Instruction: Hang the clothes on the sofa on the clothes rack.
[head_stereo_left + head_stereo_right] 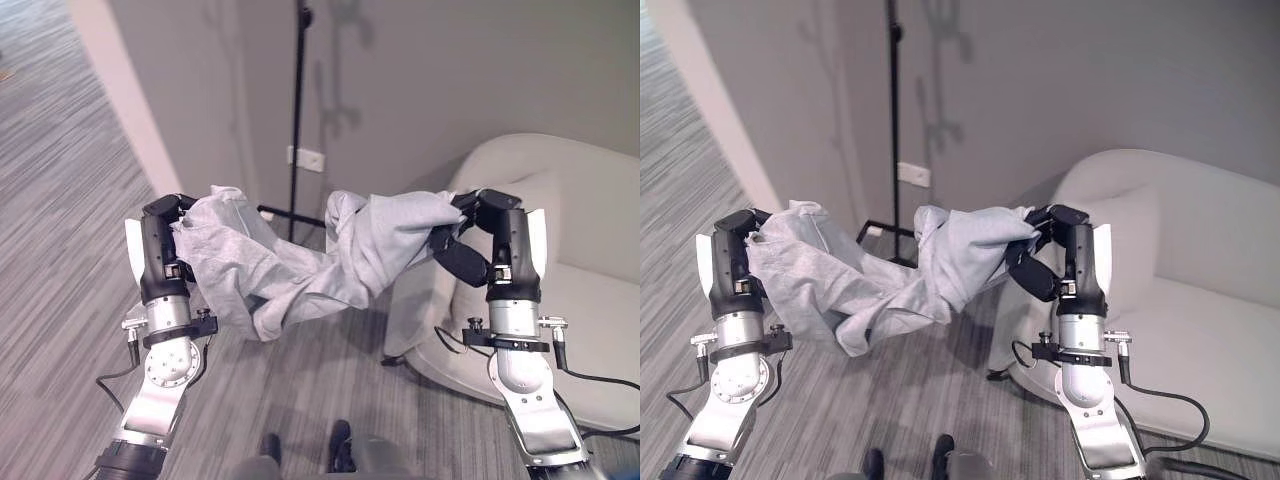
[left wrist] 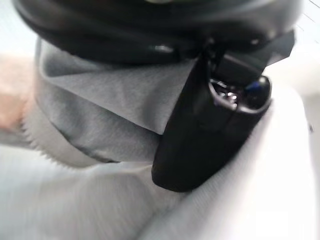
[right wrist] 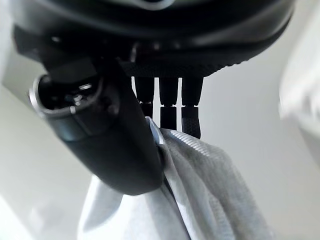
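The left hand [image 1: 163,243], at nine o'clock, and the right hand [image 1: 487,238], at three o'clock, each clutch one end of a grey garment [image 1: 300,260]. It sags in mid-air between them. A black clothes rack [image 1: 296,120] stands at twelve o'clock against the wall, and a pale sofa [image 1: 590,260] sits at four o'clock.

Plain grey wall [image 1: 480,70], grey striped carpet floor [image 1: 60,180], white wall socket [image 1: 308,158]
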